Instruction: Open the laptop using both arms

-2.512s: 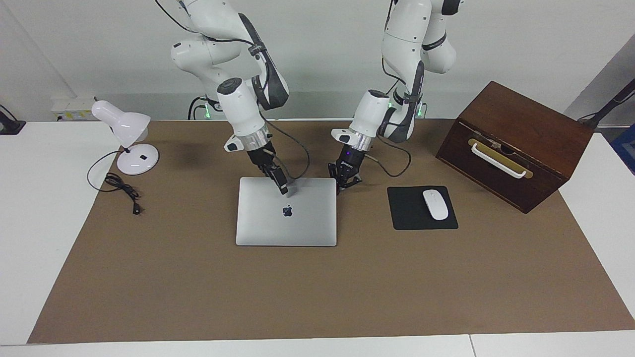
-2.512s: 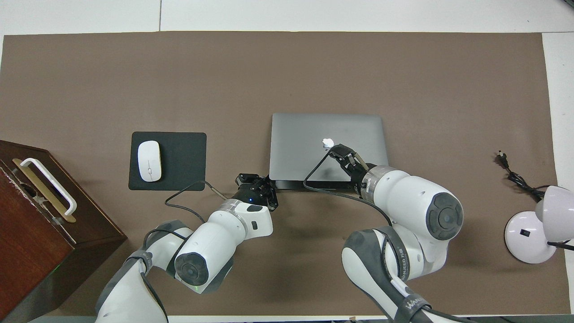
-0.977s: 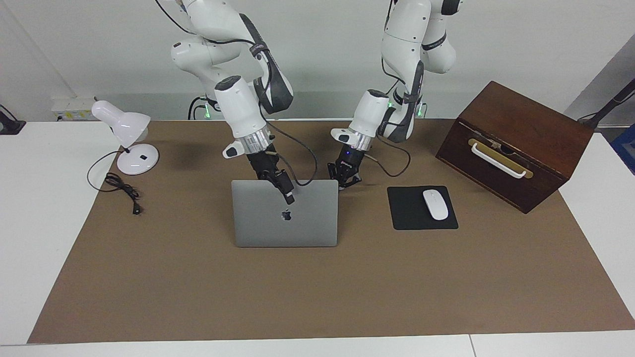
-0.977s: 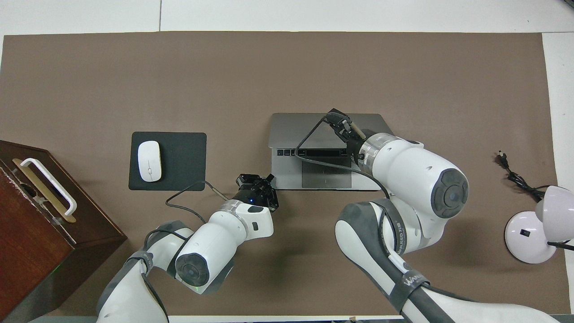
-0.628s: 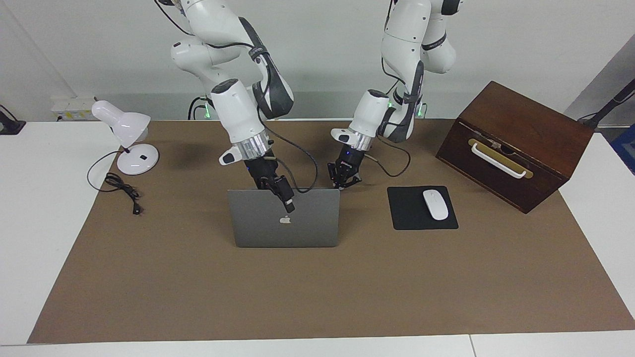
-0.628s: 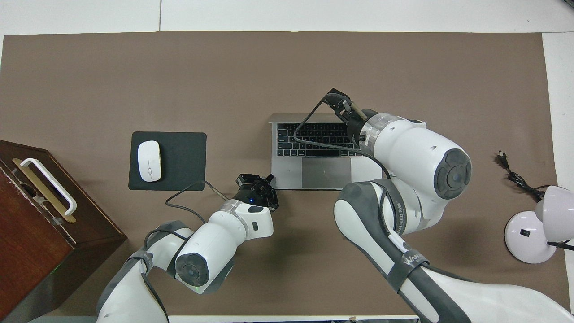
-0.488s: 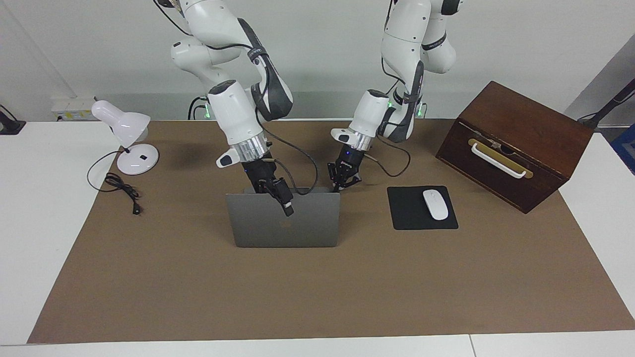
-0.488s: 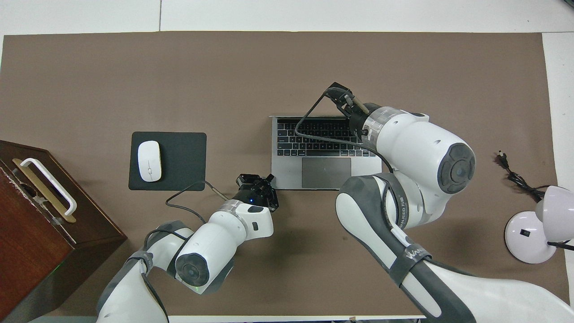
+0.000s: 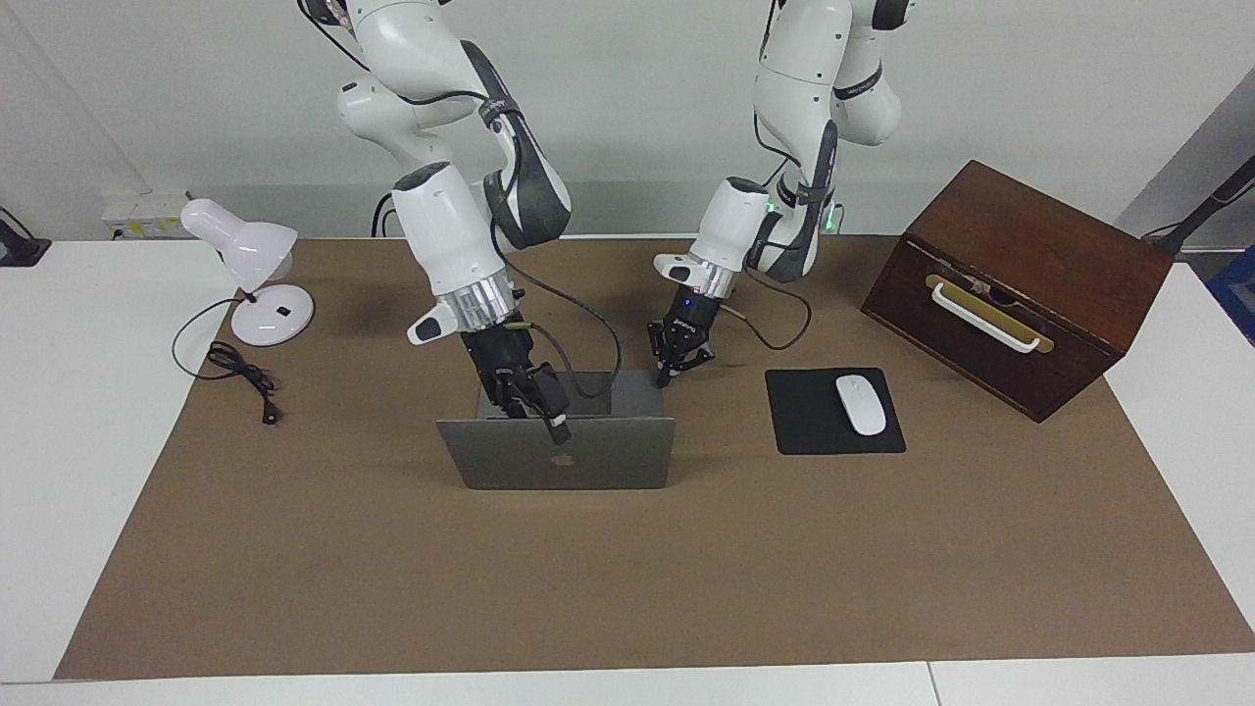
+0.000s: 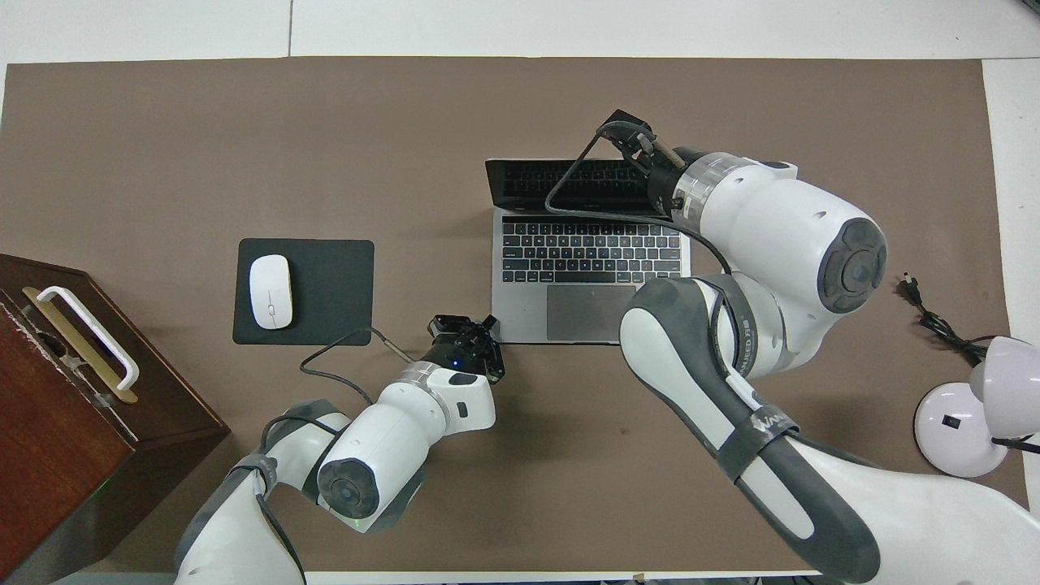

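The silver-grey laptop (image 9: 608, 459) stands open in the middle of the brown mat, with its lid tilted back away from the robots and the apple logo facing the high camera. In the overhead view its keyboard deck (image 10: 593, 252) and dark screen show. My right gripper (image 9: 551, 417) is wide open at the lid's top edge, and it shows there in the overhead view too (image 10: 627, 136). My left gripper (image 9: 675, 365) is open and low at the base's corner nearest the robots, toward the left arm's end, as the overhead view also shows (image 10: 465, 325).
A black mouse pad (image 9: 814, 427) with a white mouse (image 9: 860, 404) lies beside the laptop toward the left arm's end. A brown wooden box (image 9: 1020, 284) with a white handle stands past it. A white desk lamp (image 9: 255, 265) and its cable (image 9: 240, 373) are at the right arm's end.
My right gripper has swung the lid up from flat and closed to open and tilted back, moving away from the robots with it. My left gripper has stayed at the base's corner.
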`<state>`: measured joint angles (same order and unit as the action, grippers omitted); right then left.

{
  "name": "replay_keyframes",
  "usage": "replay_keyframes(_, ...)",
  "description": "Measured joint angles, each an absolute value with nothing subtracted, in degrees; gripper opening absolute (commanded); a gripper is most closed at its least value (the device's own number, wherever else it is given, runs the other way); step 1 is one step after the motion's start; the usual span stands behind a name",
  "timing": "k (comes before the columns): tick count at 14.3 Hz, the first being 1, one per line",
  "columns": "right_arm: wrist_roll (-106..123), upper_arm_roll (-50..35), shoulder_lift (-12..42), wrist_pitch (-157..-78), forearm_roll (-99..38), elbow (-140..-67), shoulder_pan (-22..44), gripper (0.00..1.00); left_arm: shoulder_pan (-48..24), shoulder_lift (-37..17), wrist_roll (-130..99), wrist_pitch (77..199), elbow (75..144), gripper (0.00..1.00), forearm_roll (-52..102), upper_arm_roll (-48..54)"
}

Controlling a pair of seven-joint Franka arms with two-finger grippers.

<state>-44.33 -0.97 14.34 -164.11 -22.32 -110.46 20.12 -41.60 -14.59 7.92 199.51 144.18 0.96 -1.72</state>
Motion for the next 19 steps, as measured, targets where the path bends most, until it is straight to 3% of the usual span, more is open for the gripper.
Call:
replay_keyframes(6, -44.2, -1.0, 15.0, -161.6, -22.3, -108.7, 19.8, 0.98, -41.6, -14.6, 7.9, 199.5, 144.2, 0.0, 1.0, -1.7)
replay_keyframes(12, -48.1, -0.9, 14.2, -142.3, -22.3, -102.9, 19.8, 0.98, -41.6, -14.6, 8.0, 199.5, 144.2, 0.0, 1.0, -1.7)
replay_keyframes(16, -49.8, -0.4, 11.3, -136.8, -22.0, -101.9, 19.8, 0.98, -41.6, -14.6, 8.0, 199.5, 144.2, 0.0, 1.0, -1.8)
replay_keyframes(19, -49.3, -0.2, 10.3, -132.2, -14.1, -99.2, 18.1, 0.98, -41.5, -14.0, 7.0, 200.4, 143.6, 0.0, 1.0, -1.9)
